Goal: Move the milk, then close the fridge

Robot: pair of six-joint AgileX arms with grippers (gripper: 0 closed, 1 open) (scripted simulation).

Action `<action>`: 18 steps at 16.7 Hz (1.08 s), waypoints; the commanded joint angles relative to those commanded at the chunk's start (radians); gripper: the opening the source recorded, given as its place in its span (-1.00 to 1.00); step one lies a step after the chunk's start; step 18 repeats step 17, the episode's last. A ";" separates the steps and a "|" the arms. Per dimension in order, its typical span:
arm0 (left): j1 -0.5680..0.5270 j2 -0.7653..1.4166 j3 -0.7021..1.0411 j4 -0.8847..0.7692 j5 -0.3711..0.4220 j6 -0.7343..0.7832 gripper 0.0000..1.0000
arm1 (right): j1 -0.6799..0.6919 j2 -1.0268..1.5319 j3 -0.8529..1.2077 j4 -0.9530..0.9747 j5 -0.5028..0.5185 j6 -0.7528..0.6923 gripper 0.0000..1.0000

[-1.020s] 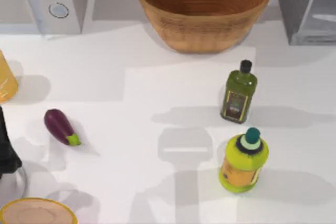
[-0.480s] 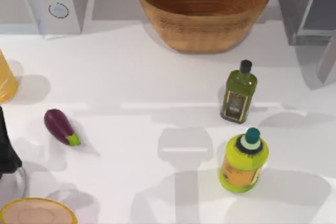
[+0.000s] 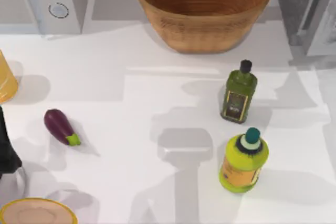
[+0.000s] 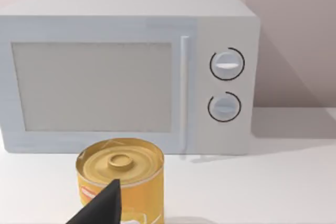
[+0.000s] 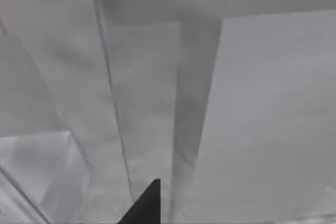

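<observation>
I'm at the fridge [image 3: 307,9] now — it stands in the far right corner of the desk [image 3: 131,108], and in the top view its grey door panel runs at a slant along the right edge, close to the box but, by my reading, not yet flush. My right wrist camera is hard up against grey panels and a pale vertical seam; one dark tip of my right fingers [image 5: 143,207] pokes in at the edge of that picture, aimed at the seam. Whether those fingers are spread or pinched I cannot tell, and I see nothing held in them.

The milk — I can't pick it out anywhere on the desk; my guess is it sits inside the fridge, so that step looks done.

So the relation that counts: the door lies straight ahead of my right fingers, its long axis upright, hinge side towards the box. The right arm is clearly the nearer one, so the push falls to it, a shove square onto the panel, towards the box.

My left arm is parked at the left of the desk, its camera facing the microwave [image 4: 126,72] with a yellow can [image 4: 122,174] just in front; one dark tip of the left fingers [image 4: 102,208] shows, and I cannot tell their opening either.
</observation>
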 joint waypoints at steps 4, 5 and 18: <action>0.000 0.000 0.000 0.000 0.000 0.000 1.00 | -0.016 0.008 0.000 -0.004 0.005 -0.005 1.00; 0.000 0.000 0.000 0.000 0.000 0.000 1.00 | -0.015 0.021 0.013 -0.007 0.005 -0.005 1.00; 0.000 0.000 0.000 0.000 0.000 0.000 1.00 | -0.015 0.366 0.451 -0.096 0.012 -0.002 1.00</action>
